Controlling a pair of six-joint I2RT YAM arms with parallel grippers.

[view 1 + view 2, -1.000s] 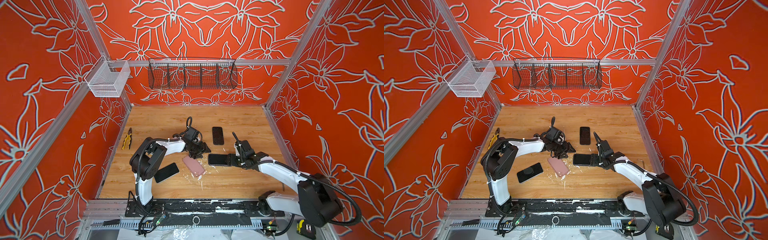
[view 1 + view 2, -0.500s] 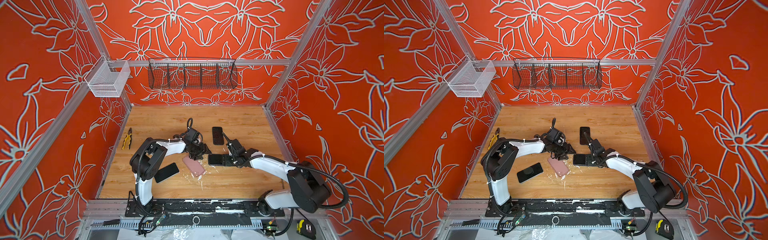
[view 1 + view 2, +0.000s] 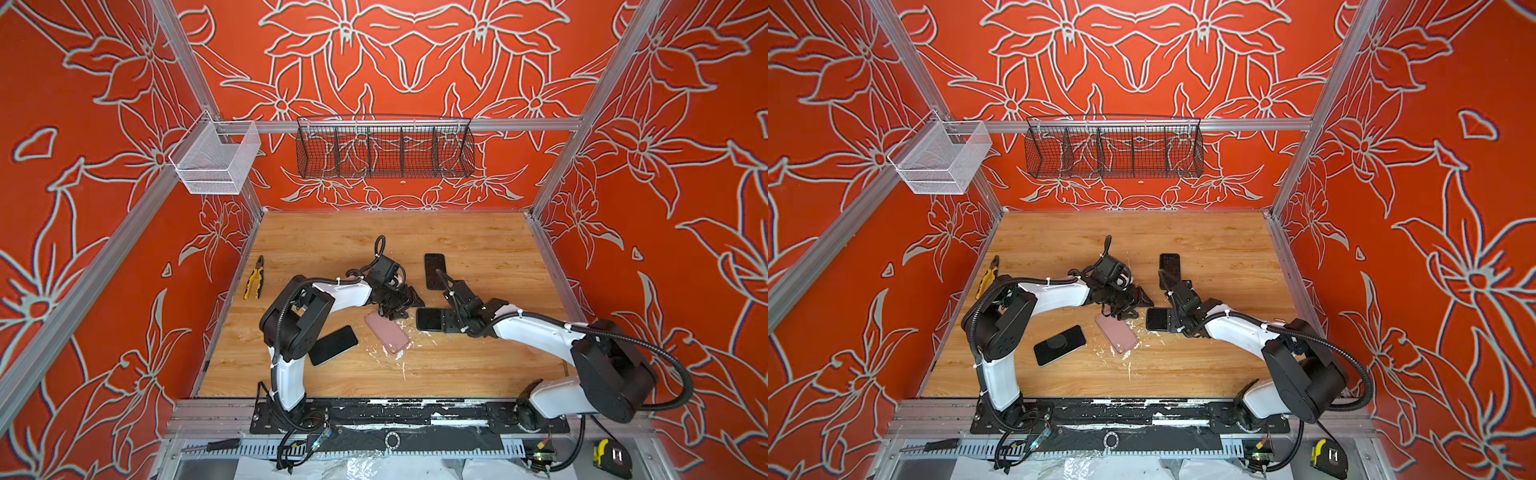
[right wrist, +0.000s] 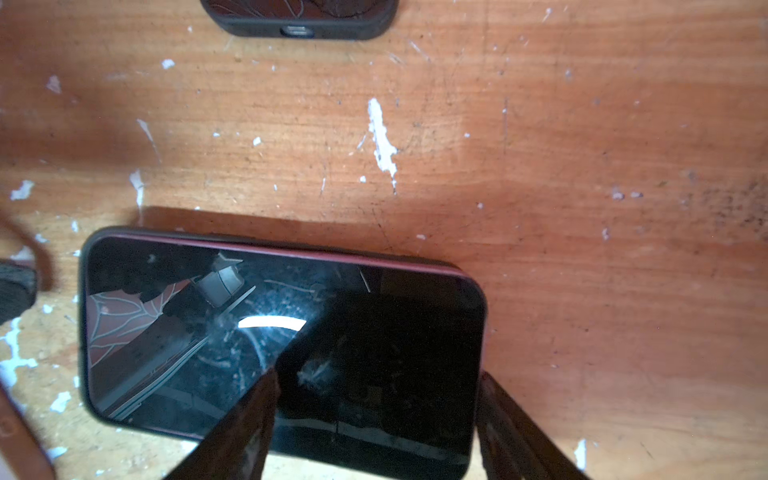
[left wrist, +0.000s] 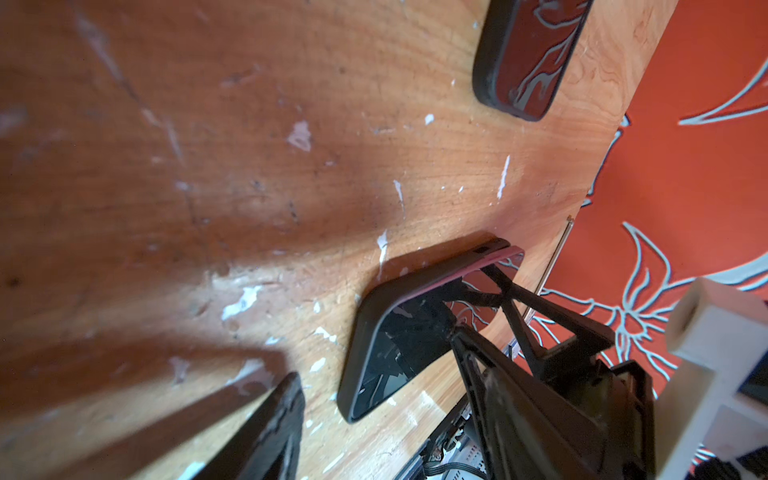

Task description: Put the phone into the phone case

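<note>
Black phone with red edge, orange white-flowered walls, yellow-handled pliers

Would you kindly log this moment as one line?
phone in black case, pink edge exposed | right jaws open over phone | left jaws open

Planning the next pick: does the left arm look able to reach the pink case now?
Probably yes: the left gripper is open by the far end of the pink case, and nothing lies on it.
</note>
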